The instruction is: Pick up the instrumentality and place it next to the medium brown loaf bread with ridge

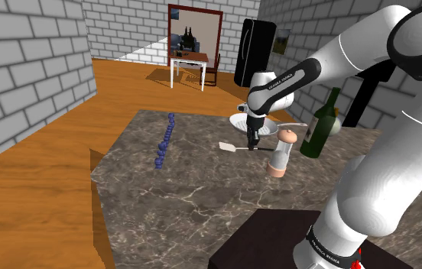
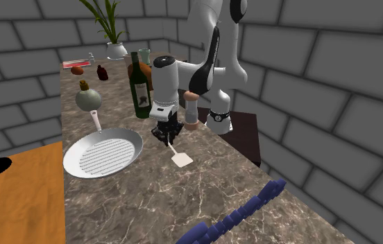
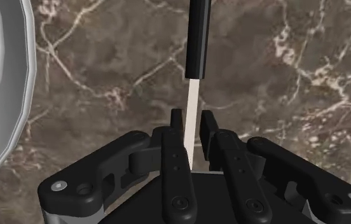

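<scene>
Grips the spatula by its thin shaft in the tool, clear in wrist view; shows white blade near the pan in second exterior view.

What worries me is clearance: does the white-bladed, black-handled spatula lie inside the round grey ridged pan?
No, the spatula sits over bare marble tabletop, apart from the pan.

Grill pan just beside the hand, bottle and grinder near — open marble toward the blue beads.
</scene>
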`<state>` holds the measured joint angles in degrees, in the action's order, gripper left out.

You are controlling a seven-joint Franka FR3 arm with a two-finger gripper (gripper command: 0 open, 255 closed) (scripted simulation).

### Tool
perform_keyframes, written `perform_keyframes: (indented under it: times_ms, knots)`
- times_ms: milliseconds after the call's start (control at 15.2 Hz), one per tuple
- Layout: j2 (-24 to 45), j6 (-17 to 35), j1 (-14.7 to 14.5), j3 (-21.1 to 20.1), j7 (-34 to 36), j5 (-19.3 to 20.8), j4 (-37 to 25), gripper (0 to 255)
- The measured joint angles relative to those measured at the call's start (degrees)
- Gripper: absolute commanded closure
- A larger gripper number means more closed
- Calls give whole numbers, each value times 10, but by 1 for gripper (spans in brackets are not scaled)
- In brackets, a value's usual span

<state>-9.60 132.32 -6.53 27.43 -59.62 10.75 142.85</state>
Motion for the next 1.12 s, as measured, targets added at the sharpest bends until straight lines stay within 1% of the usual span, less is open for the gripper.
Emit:
perform_keyframes:
  times_ms: [528,1122]
  knots:
    - [-3,-4,0,-1,1,1,-2,255]
    - [-49,-78,3,-11,9,12,-32,255]
